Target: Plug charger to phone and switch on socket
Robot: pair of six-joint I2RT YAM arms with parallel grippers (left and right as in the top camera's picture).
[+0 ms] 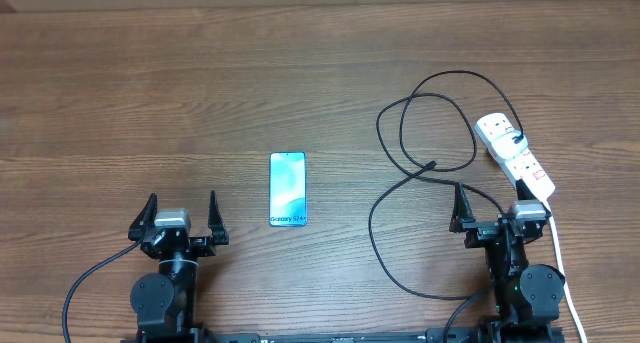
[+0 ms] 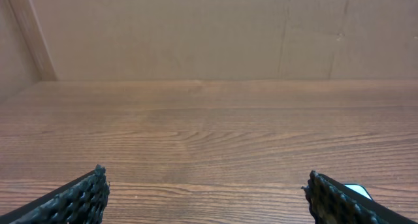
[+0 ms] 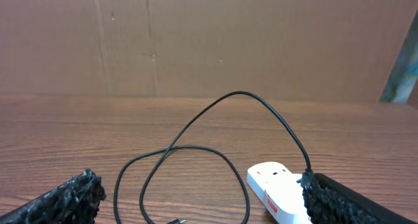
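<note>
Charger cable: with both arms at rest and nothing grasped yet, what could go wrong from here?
1. The charger cable lies in crossing loops; pulling its connector tip toward the phone may snag or tug the power strip.
2. The tip is small and flat on the table, so the right gripper may miss it.
3. The phone lies loose; insertion could push it unless the left gripper braces it.

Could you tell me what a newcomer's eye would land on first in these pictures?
The phone draws the eye first, lying flat with its bright screen up near the middle of the table. Next comes the black charger, looping loosely over the right side, and the white socket at far right.
</note>
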